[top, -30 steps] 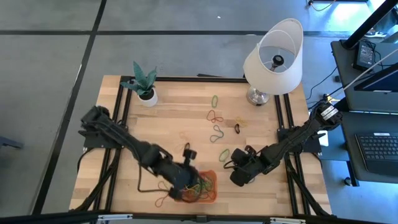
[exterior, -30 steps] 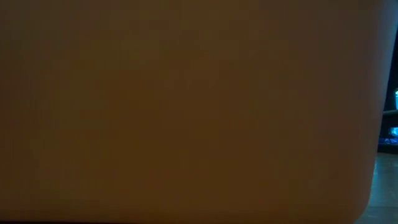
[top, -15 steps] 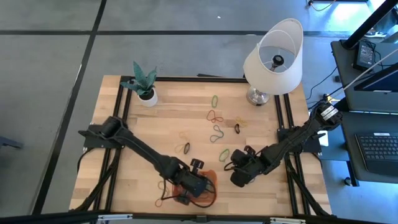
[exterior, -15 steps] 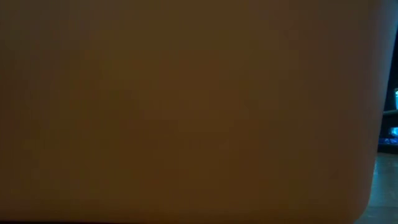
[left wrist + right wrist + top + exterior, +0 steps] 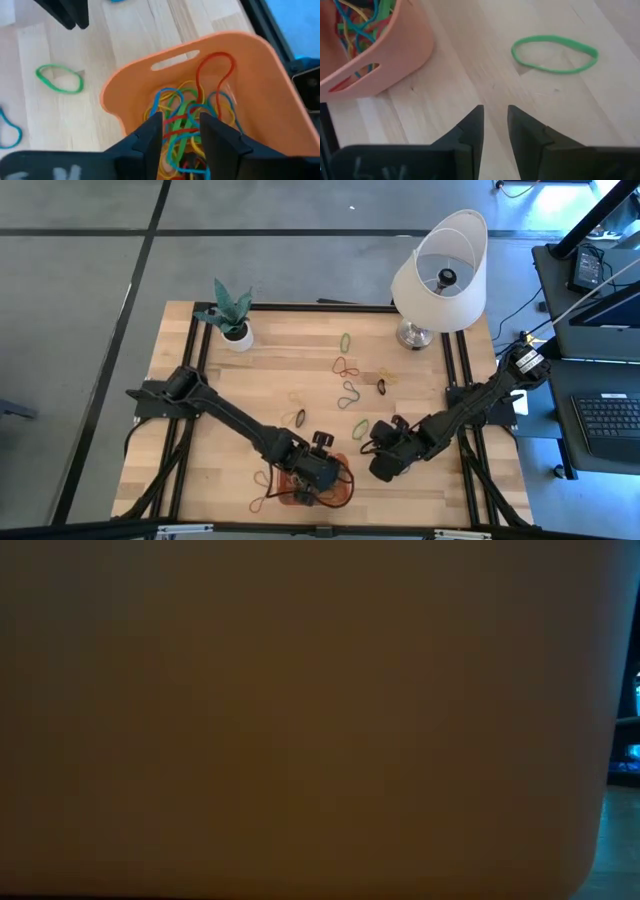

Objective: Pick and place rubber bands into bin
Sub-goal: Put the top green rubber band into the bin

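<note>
From above, a light wooden table carries a small potted plant at its far left corner and a white lamp at its far right corner. Loose rubber bands lie scattered across the middle of the table, some twisted into figure-eights. The orange bin sits at the table's near edge, mostly hidden under the left gripper, which hangs directly over it. More loose bands lie on the wood just left of the bin. The right gripper rests low over the table just right of the bin, with a green rubber band near it.

The table-height view shows only a dark brownish surface filling nearly the whole picture, with a sliver of blue-lit room at the right edge.

The left wrist view looks down into the bin, which holds a tangle of red, blue, green and yellow bands. The left gripper has its dark fingers slightly parted above the pile, nothing caught between them. A green band lies on the wood beside the bin.

The right wrist view shows the right gripper with a narrow gap between its fingers, empty, above bare wood. The green band lies ahead of it, and the bin's corner is close by.
</note>
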